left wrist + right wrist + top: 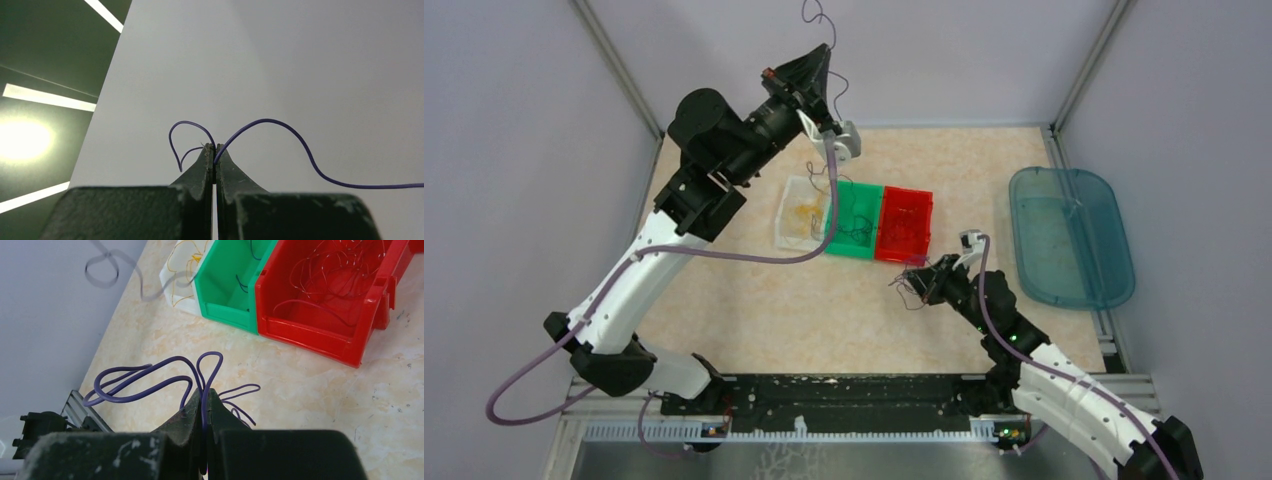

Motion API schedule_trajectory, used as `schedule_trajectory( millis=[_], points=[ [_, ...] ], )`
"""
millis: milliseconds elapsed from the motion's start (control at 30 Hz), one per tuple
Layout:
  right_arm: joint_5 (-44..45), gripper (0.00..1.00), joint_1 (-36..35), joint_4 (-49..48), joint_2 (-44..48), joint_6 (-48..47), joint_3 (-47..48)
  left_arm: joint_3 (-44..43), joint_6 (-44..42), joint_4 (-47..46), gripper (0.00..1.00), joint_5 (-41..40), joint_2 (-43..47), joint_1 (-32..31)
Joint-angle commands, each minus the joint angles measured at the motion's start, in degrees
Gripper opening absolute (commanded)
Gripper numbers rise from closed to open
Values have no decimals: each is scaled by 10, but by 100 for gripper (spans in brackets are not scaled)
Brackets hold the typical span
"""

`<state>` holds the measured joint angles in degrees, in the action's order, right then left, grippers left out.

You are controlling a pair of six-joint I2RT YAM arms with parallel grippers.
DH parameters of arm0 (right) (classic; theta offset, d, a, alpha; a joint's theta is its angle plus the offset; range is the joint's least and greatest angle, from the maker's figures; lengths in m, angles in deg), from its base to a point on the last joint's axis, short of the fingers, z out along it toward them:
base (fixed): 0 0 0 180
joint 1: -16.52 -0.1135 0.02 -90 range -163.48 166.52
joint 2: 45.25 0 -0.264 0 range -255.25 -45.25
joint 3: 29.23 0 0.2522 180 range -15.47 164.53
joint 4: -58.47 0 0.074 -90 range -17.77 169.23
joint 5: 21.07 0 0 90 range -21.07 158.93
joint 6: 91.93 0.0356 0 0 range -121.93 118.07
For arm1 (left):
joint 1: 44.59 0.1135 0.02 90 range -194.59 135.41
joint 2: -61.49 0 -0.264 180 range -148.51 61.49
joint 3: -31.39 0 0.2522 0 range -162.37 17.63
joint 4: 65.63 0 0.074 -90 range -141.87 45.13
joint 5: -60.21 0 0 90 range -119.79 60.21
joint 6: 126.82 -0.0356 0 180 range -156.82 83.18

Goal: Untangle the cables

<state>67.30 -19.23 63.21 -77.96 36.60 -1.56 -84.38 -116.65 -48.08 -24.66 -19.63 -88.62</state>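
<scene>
My left gripper (826, 50) is raised high above the bins and is shut on a thin purple cable (816, 14). In the left wrist view that cable (270, 121) arcs out both sides of the closed tips (215, 147) against the grey wall. My right gripper (916, 282) sits low over the table, just in front of the red bin. It is shut on a bunch of purple cable loops (145, 376) that spread left and right of its tips (204, 392).
Three bins stand in a row mid-table: a white one (796, 215) with yellow-orange wires (181, 267), a green one (856, 222) with a dark wire, and a red one (904, 226) with red wires (340, 265). A teal tray (1069, 238) lies at the right edge.
</scene>
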Motion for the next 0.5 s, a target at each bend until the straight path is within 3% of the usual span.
schedule_trajectory(
  millis=[0,267,467],
  points=[
    [-2,0,4,-32,3,-1,6,-20,51,-61,0,2,-9,16],
    [2,0,4,-17,18,5,8,-28,69,-87,0,26,-45,69],
    [12,0,4,2,41,10,10,22,51,-127,0,44,-62,91]
  ],
)
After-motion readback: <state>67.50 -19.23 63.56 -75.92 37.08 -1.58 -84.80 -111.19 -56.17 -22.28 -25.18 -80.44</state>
